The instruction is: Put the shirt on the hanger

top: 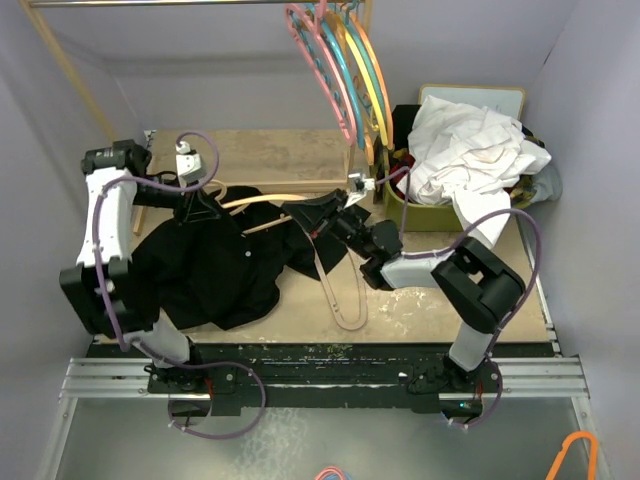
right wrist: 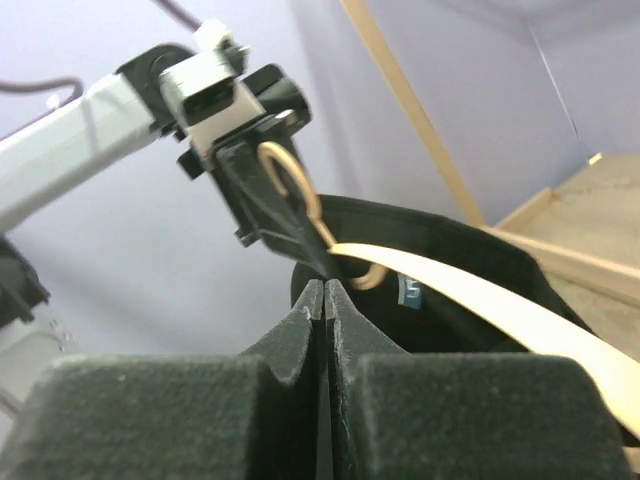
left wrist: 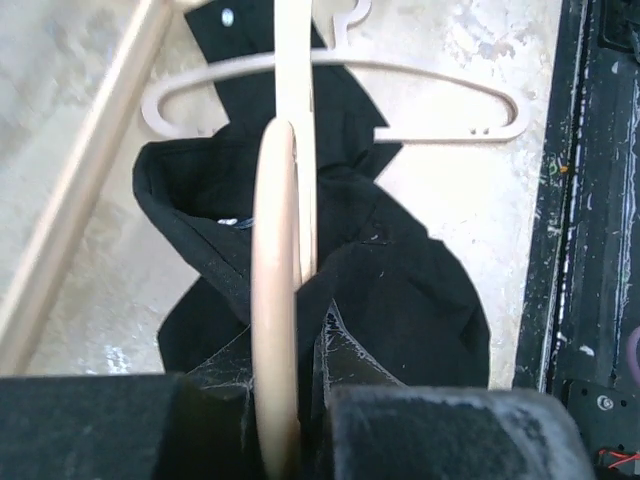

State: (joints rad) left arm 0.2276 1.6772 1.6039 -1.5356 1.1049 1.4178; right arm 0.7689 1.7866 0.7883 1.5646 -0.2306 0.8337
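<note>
The black shirt (top: 210,270) lies crumpled on the table's left half. My left gripper (top: 203,207) is shut on the curved hook of the cream hanger (top: 262,201); in the left wrist view the hook (left wrist: 275,300) stands between my fingers (left wrist: 345,350), above the shirt (left wrist: 400,290). My right gripper (top: 305,215) is shut empty beside the shirt's collar edge. In the right wrist view my shut gripper (right wrist: 325,290) meets the collar opening (right wrist: 470,270), and a hanger arm (right wrist: 480,300) reaches into it. The left gripper (right wrist: 260,200) shows behind.
A pinkish-tan hanger (top: 340,290) lies on the table right of the shirt; it also shows in the left wrist view (left wrist: 340,75). Coloured hangers (top: 345,70) hang from the rail at the back. A white cloth (top: 470,150) fills a green bin at back right. A wooden rack post (left wrist: 80,190) runs nearby.
</note>
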